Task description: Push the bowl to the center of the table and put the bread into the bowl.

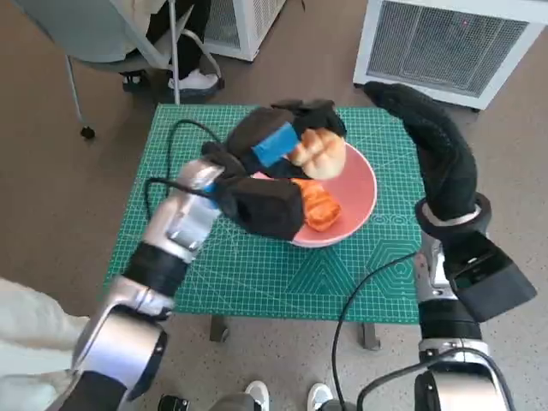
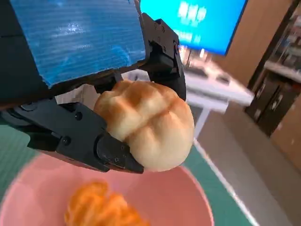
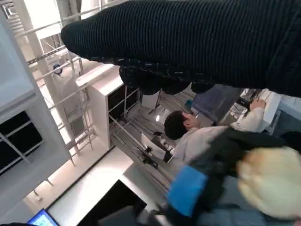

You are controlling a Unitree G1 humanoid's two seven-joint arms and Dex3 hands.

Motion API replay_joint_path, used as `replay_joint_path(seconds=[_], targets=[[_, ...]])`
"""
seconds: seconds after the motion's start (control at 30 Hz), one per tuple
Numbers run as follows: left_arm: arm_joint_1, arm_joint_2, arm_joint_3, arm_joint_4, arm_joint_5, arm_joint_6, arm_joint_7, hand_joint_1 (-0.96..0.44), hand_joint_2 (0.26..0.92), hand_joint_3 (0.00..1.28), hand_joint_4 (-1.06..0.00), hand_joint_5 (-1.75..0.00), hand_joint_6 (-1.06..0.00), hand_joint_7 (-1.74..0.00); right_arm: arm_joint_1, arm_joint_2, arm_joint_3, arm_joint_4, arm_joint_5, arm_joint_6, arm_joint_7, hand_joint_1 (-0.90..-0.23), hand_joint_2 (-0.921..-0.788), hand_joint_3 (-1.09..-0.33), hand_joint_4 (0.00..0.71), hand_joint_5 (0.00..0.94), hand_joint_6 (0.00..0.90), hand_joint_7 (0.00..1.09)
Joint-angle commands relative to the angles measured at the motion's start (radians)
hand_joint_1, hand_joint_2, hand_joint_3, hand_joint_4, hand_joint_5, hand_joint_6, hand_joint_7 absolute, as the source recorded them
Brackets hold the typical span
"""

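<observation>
The green cutting mat (image 1: 282, 274) covering the small table is seen from above in the head view, and the pink bowl (image 1: 358, 195) is found lying on it near the middle, a little toward the robot's right and the far edge; the push is therefore judged to be done, or very nearly so. Inside the bowl an orange piece of food (image 1: 320, 205) is already resting, seen again in the left wrist view as a ridged orange lump (image 2: 99, 207) on the pink floor of the bowl (image 2: 188, 202). Above the bowl the left hand (image 1: 274, 145) is held, blue tape across its back, and the bread (image 2: 150, 129), a pale, scored round bun, is gripped between its black fingers (image 2: 94, 141). The bun is carried over the far part of the bowl and is not yet touching it, as far as can be told. The right hand (image 1: 432, 141), in its knitted glove, is raised over the right side of the table beside the bowl, and nothing is held in it; its fingers appear stretched out loosely rather than curled. What is left, by this reading, is for the bread to be lowered and released into the bowl.
</observation>
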Motion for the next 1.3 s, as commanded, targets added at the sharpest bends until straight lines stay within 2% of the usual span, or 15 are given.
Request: replay_joint_path(seconds=[0.03, 0.1, 0.27, 0.63, 0.8, 1.1, 1.3], targets=[[-0.04, -0.006, -0.027, 0.022, 0.001, 0.099, -0.134, -0.18, 0.871, 0.15, -0.13, -0.34, -0.1, -0.74, 0.028, -0.001, -0.003, -0.004, -0.003, 0.002, -0.01, -0.595, -0.921, -0.787, 0.312, 0.053, -0.001, 0.69], [-0.041, -0.006, -0.028, 0.006, -0.006, 0.131, -0.175, -0.24, 0.863, 0.12, -0.07, -0.15, -0.04, -0.63, 0.028, 0.0, -0.003, -0.004, -0.006, 0.002, -0.015, -0.595, -0.921, -0.787, 0.312, 0.053, -0.001, 0.69], [-0.016, 0.002, -0.041, -0.04, 0.015, 0.152, -0.187, -0.33, 0.864, 0.09, -0.01, -0.03, -0.01, -0.57, 0.026, 0.004, -0.003, -0.006, -0.012, 0.007, -0.029, -0.595, -0.921, -0.787, 0.311, 0.053, -0.001, 0.69], [0.028, 0.023, -0.012, -0.077, -0.017, 0.13, -0.187, -0.45, 0.893, 0.05, 0.0, 0.0, 0.0, -0.34, 0.021, 0.011, -0.002, -0.006, -0.008, 0.016, -0.046, -0.598, -0.921, -0.786, 0.311, 0.054, -0.001, 0.69], [0.036, 0.021, 0.06, -0.076, -0.124, 0.108, -0.217, -0.48, 0.913, 0.04, 0.0, 0.0, 0.0, -0.28, 0.017, 0.01, -0.004, -0.007, -0.006, 0.019, -0.051, -0.594, -0.921, -0.787, 0.314, 0.056, -0.001, 0.69], [0.09, 0.011, 0.206, -0.107, -0.313, -0.045, -0.19, -0.47, 0.921, 0.11, 0.0, 0.0, -0.04, -0.29, 0.015, 0.011, -0.003, -0.03, -0.002, 0.032, -0.059, -0.595, -0.921, -0.786, 0.316, 0.056, -0.001, 0.7], [0.156, -0.031, 0.303, -0.162, -0.429, -0.165, -0.126, -0.45, 0.921, 0.18, -0.12, -0.03, -0.14, -0.31, 0.001, 0.014, -0.008, -0.052, -0.009, 0.062, -0.085, -0.594, -0.921, -0.785, 0.315, 0.056, -0.001, 0.7]])
